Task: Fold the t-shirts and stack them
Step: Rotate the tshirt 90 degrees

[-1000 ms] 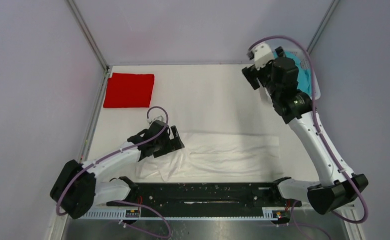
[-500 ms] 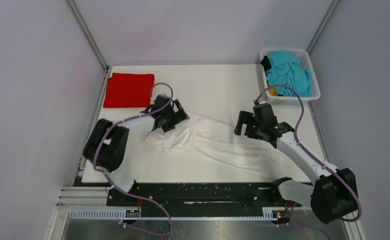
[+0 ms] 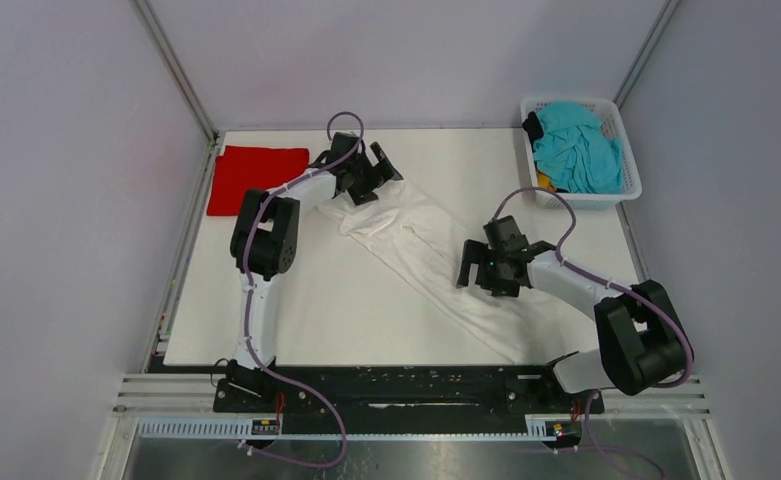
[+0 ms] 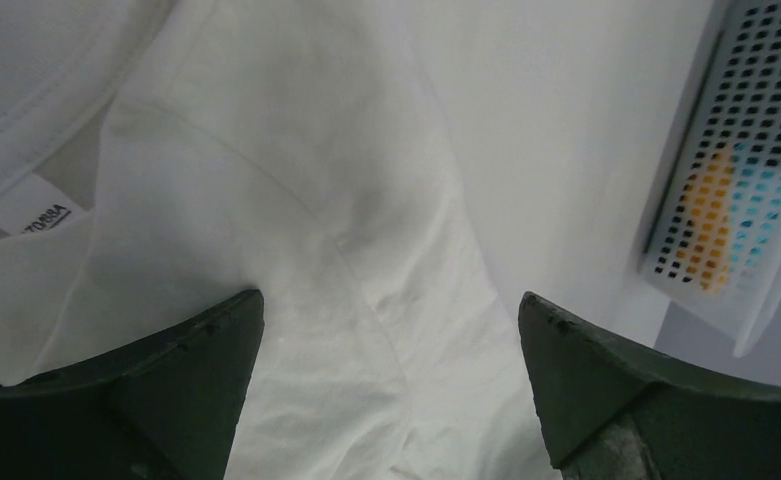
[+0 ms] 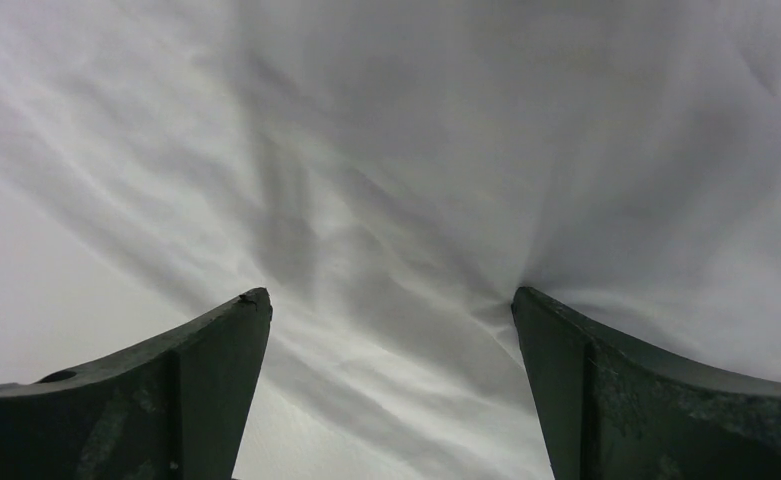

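A white t-shirt point(image 3: 436, 262) lies crumpled in a long diagonal strip from the back middle of the table to the front right. My left gripper point(image 3: 382, 180) is open over its collar end, and the left wrist view shows both fingers wide apart point(image 4: 391, 297) above white cloth with a neck label point(image 4: 41, 215). My right gripper point(image 3: 469, 268) is open low over the strip's middle point(image 5: 390, 293), and the cloth puckers at its right fingertip point(image 5: 541, 310). A bright red t-shirt point(image 3: 257, 179) lies folded at the back left.
A white mesh basket point(image 3: 626, 180) stands at the back right corner, holding a teal t-shirt point(image 3: 578, 148) with orange and dark cloth beside it. The basket's wall point(image 4: 746, 200) shows at the right of the left wrist view. Grey walls close in the table.
The left arm swept from the front left to the back middle, and the white shirt swung from lying across the front to a diagonal. The right arm came down from the basket onto the shirt.
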### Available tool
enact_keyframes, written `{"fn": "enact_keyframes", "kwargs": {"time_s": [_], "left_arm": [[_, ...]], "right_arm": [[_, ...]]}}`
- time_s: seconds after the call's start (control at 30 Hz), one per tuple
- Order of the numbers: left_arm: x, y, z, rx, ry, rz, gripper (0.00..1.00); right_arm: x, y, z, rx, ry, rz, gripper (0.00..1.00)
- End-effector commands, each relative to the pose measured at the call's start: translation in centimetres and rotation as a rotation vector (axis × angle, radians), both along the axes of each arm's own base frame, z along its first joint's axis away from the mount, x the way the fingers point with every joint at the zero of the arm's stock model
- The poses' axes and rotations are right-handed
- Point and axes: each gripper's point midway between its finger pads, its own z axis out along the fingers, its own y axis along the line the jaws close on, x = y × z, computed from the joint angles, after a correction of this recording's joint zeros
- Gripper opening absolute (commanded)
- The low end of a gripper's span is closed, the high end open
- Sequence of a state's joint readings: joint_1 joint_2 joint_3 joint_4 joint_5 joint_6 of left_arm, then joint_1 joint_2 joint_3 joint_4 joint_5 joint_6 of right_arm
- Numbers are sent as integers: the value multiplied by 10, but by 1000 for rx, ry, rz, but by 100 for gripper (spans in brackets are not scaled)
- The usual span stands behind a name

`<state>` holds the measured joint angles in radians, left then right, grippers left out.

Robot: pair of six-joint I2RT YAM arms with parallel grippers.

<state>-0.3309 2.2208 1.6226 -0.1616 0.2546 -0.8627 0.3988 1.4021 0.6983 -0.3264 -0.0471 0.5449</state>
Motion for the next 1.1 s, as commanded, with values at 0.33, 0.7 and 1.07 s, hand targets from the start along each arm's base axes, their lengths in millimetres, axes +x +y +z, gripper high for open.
{"fn": "enact_keyframes", "kwargs": {"time_s": [0.33, 0.7, 1.07], "left_arm": [[93, -73, 17, -364, -84, -166, 99], [112, -74, 41, -428, -191, -188, 99], [61, -63, 142, -366, -353, -327, 99]], "right_arm": [[-52, 166, 3, 314, 99, 392, 100], [-41, 208, 26, 438, -34, 540, 100], [-38, 162, 68, 395, -288, 463, 99]]}}
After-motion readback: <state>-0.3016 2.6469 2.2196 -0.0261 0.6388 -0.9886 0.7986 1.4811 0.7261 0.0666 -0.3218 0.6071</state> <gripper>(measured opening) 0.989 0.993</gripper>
